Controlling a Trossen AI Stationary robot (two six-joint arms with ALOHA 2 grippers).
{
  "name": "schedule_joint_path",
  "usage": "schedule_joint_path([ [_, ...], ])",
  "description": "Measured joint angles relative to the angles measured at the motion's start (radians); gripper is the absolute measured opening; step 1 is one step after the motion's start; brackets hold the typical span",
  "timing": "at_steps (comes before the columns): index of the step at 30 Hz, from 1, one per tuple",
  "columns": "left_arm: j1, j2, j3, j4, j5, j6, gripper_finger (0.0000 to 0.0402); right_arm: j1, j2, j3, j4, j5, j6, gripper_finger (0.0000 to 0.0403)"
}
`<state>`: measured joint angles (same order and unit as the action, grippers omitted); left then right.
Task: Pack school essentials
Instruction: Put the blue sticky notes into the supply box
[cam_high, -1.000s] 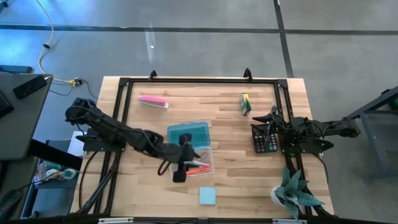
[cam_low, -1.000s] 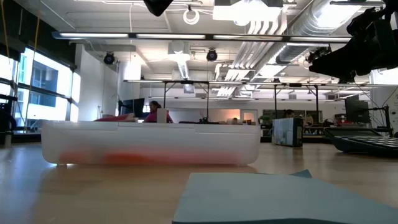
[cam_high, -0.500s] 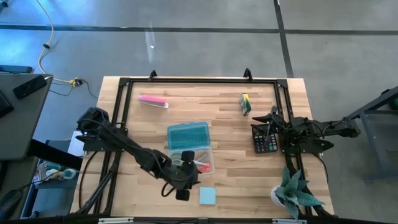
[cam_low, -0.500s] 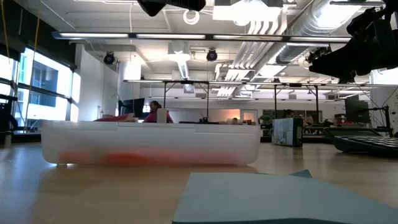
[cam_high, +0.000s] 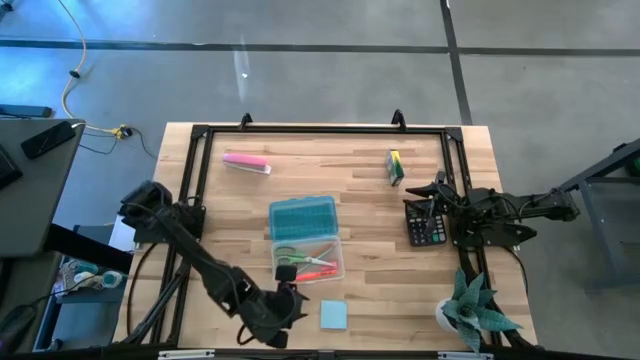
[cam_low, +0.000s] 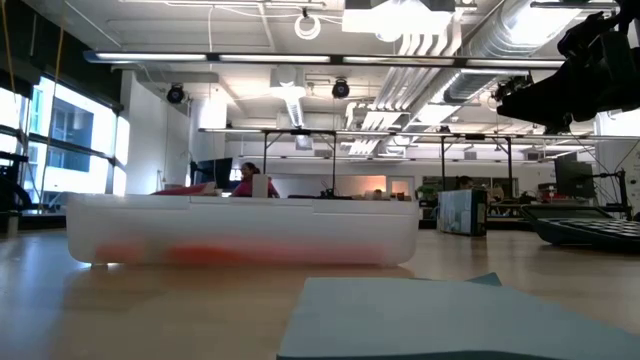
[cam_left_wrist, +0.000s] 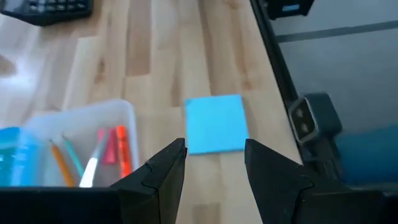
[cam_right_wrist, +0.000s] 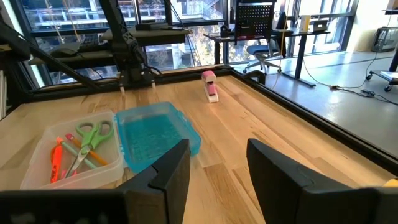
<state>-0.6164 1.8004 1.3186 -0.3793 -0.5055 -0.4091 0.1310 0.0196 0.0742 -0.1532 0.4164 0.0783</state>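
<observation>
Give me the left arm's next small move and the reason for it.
Probably lower the left gripper onto the blue note pad. Its jaws stand open with nothing between them, the pad lies loose on the table just ahead of them, and it is still outside the clear box holding the scissors.

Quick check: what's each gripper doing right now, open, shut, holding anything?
Left gripper: open, empty, near the light-blue note pad.
Right gripper: open, empty, waiting at the table's right edge.
</observation>
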Motion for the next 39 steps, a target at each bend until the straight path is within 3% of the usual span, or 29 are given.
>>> schedule_joint_path([
  [7,-0.042,0.049,0.0,-0.01,-0.002,-0.01,0.0189,0.0,0.0,0.0,0.0,0.0,0.0,0.0149],
  [22,0.01,0.062,0.0,0.048,-0.044,-0.035,0.0389,0.0,0.0,0.0,0.0,0.0,0.0,0.0149],
  [39,0.124,0.192,0.0,0.256,0.163,0.045,0.04,0.0,0.0,0.0,0.0,0.0,0.0,0.0149],
])
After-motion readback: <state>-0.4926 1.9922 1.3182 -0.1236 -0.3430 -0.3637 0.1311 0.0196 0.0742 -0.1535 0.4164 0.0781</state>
